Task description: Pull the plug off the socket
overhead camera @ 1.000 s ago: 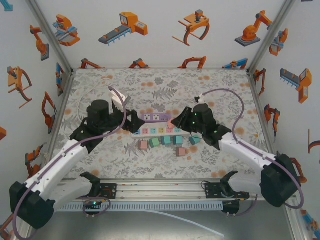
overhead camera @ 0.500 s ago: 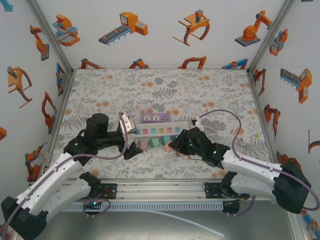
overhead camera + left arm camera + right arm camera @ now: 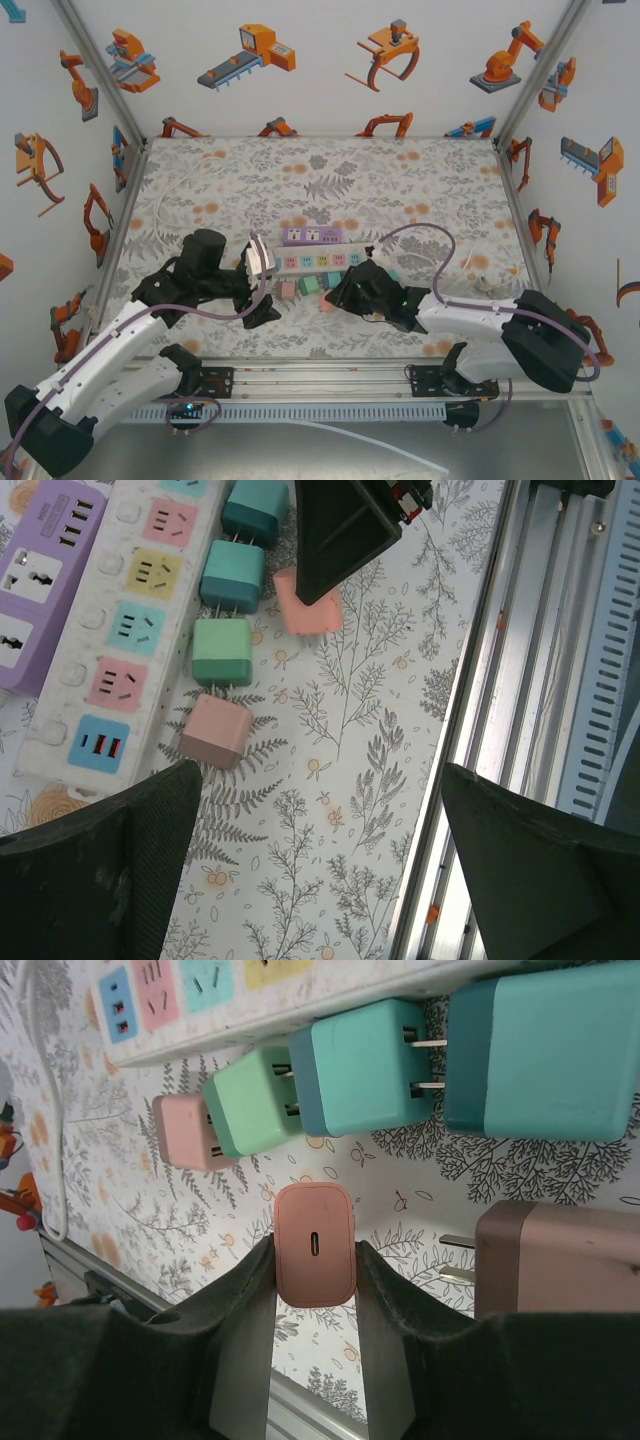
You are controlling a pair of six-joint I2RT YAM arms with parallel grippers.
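Grey floral-print cloth (image 3: 400, 180) covers the table, inside white walls dotted with orange robot stickers. Both white arms reach in over the near half. A long white power strip with coloured socket faces (image 3: 120, 630) lies mid-table, with a shorter purple power strip (image 3: 45, 570) touching its far side. The right gripper (image 3: 315, 1260) is clamped on a small salmon-pink plug block with a slot port in its face (image 3: 315, 1230), held clear of the strip, just on its near side. The left gripper (image 3: 320, 780) hangs nearby with its jaws spread wide and nothing between them. A pink cube plug (image 3: 217, 730), a green one (image 3: 222, 652) and two teal ones lie in a row beside the strip, prongs pointing along the row.

The pull looks finished: this plug is out of its socket. What likely follows is setting it down beside the row and letting go, with care not to knock its neighbours.
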